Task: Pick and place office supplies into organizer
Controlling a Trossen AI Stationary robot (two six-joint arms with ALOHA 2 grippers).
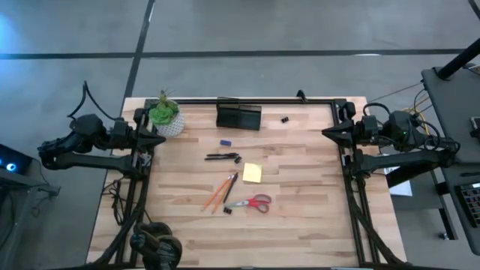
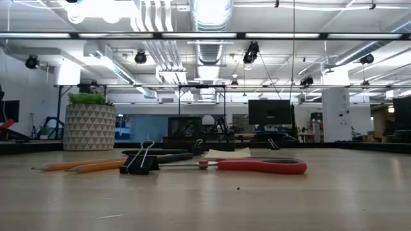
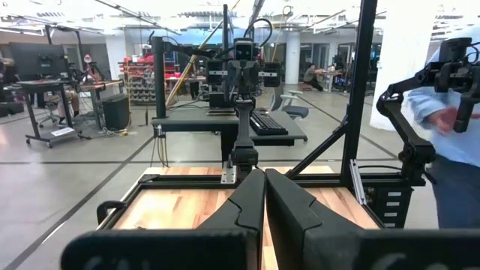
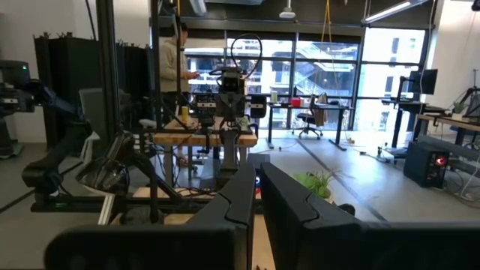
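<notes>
High view shows both grippers, left gripper (image 1: 160, 139) and right gripper (image 1: 328, 133), parked at the wooden worktop's (image 1: 300, 217) side edges with fingers together, so open 1 fully before descending on the red-handled scissors (image 1: 251, 202) mid-worktop, the small black rectangular organizer (image 1: 239, 116) waiting against the far edge.

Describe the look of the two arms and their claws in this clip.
Both arms are dark, near black, with jointed segments and loose black cables at the wrists. The left claw and right claw each taper to a point. Up close, the fingers are matte black wedges, with no markings visible.
</notes>
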